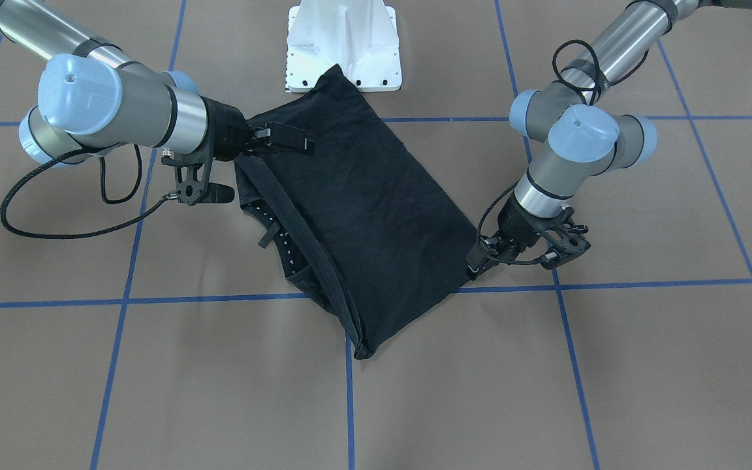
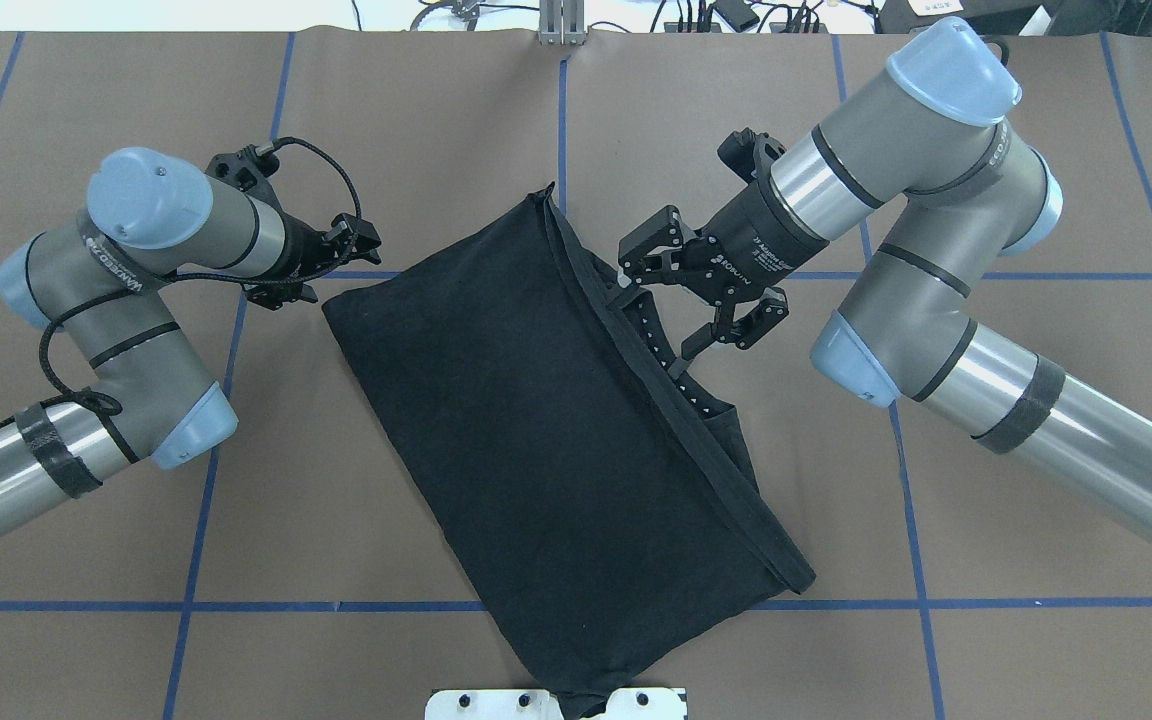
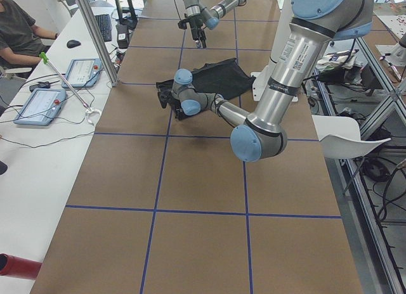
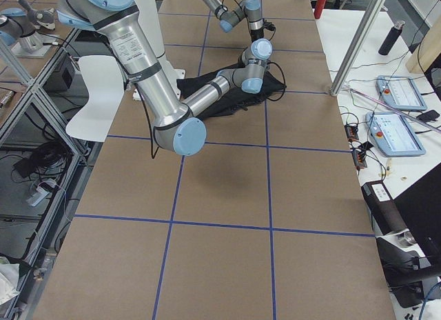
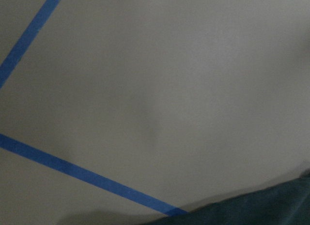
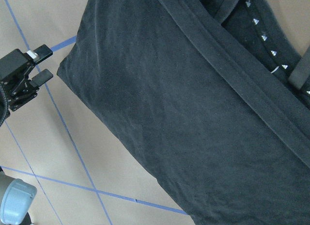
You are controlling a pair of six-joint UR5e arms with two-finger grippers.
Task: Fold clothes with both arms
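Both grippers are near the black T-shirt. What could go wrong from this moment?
1. The right gripper stands open over the layered edge of the T-shirt; it may pinch only the top layer, so the fold opens.
2. The left gripper is open beside a corner, not on cloth; it could close on nothing.
3. One corner lies on the white base block; pulling might snag it.

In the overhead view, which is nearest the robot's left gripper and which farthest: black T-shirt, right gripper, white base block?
From the left gripper:
1. black T-shirt, its corner just beside the gripper.
2. right gripper, across the shirt, on the view's right.
3. white base block, at the bottom edge, centre.
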